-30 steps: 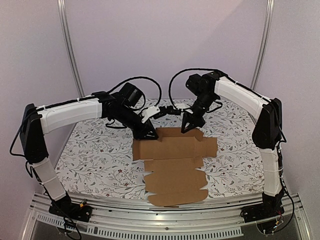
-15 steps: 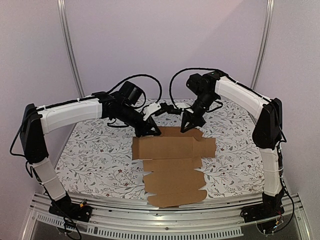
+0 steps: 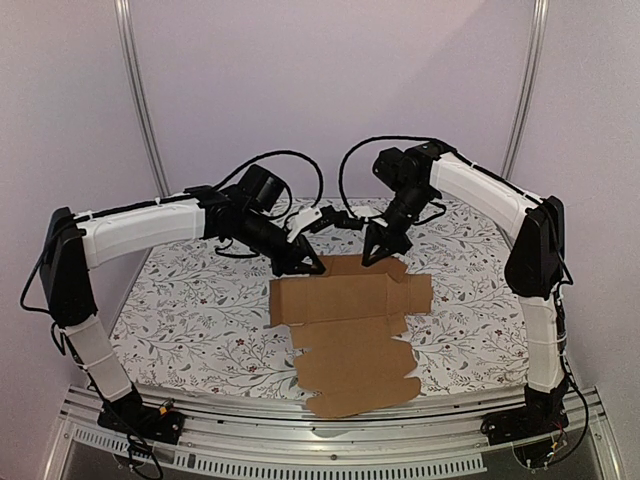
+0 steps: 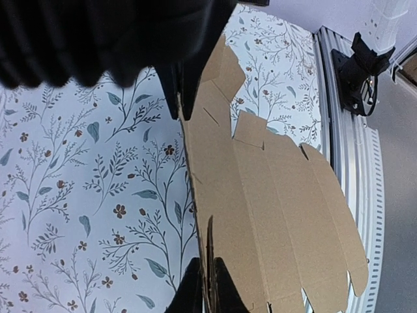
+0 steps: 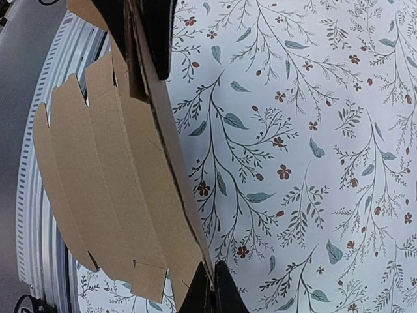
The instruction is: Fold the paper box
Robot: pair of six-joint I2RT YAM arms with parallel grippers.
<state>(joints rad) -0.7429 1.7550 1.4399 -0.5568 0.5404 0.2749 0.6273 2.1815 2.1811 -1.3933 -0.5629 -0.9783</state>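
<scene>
Change: the left gripper point(image 3: 312, 266) has closed, its fingers now pinching the far left edge of the paper box point(image 3: 350, 330).
Sheet: unfolded, far edge held up above the table point(image 3: 180, 290), near end swung slightly right.
Meaning: the far edge is held at two points, so folding can likely start.
Right gripper point(image 3: 372, 257): pinching the far edge.
Arms: both reach inward, wrists angled down.

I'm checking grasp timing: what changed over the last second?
The left claw shifted right along the far edge of the paper box and closed on it. The sheet's near end swung slightly right. The right claw stayed pinched on the far edge, in the same place.
</scene>
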